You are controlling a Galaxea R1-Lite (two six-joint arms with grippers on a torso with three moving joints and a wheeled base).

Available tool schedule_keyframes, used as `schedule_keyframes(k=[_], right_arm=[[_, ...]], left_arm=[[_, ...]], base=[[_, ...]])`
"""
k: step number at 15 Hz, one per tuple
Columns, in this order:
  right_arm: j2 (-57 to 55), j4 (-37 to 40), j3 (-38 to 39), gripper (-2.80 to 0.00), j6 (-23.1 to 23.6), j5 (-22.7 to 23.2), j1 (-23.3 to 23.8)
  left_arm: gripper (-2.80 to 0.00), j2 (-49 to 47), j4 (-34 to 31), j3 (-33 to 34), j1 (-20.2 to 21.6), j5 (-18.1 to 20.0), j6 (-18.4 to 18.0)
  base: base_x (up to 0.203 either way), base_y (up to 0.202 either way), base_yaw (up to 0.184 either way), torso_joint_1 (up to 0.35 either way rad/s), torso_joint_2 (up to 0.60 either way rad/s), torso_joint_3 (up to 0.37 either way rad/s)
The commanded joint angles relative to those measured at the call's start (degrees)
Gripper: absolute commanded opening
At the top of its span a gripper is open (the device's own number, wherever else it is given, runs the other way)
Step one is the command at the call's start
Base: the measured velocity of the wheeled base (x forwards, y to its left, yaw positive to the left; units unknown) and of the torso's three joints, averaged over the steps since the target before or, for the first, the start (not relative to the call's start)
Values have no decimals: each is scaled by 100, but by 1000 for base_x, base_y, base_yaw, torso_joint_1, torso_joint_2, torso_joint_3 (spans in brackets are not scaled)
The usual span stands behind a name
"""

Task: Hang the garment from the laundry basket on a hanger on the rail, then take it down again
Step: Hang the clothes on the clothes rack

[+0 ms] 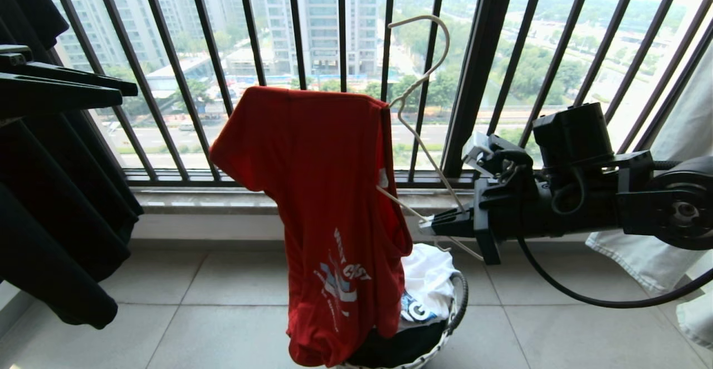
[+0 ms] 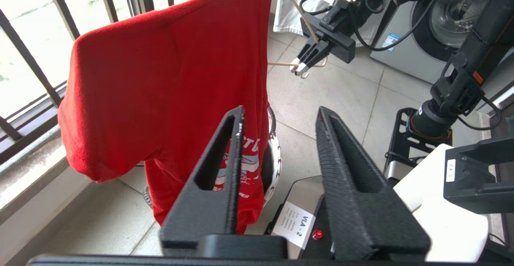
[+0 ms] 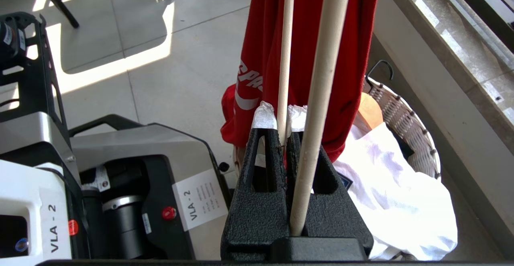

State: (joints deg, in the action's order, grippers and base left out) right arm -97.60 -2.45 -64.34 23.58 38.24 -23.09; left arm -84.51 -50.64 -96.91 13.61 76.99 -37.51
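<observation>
Right claw point(image 1: 431, 227) clamped on the lower rod of the hanger point(image 1: 419, 85); hook points up, at 1 o'clock from the shirt, not on any rail. Red T-shirt point(image 1: 323, 190) draped over the hanger's far arm, hem hanging down over the laundry basket point(image 1: 459, 302), which sits on the floor at 6 o'clock. Left claw point(image 2: 277, 165) parted, gripping nothing, well to the left of the shirt.

Handling, my read: shirt is soft, light, will slide off a thin rod; take it at shoulder or collar. Hanger is slim, stiff, likely flexes; hold near the neck.

Count: one red shirt, one off-white hanger, one basket, one white garment point(image 1: 426, 280) in it.
</observation>
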Motion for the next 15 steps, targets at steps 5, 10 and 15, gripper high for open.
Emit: schedule_keyframes(k=[5, 10, 15], right_arm=[[117, 451, -463, -280, -262, -80, -3], [382, 470, -467, -280, -775, -67, -10], [514, 390, -605, -280, -1770, -377, -19]], left_arm=[[-280, -35, -2, 537, 457, -53, -20], [-280, 45, 3, 1126, 463, -6, -19], [-280, 165, -7, 1359, 572, 220, 25]], base=[[0, 0, 0, 0, 0, 0], [0, 0, 0, 0, 0, 0], [0, 0, 0, 0, 0, 0]])
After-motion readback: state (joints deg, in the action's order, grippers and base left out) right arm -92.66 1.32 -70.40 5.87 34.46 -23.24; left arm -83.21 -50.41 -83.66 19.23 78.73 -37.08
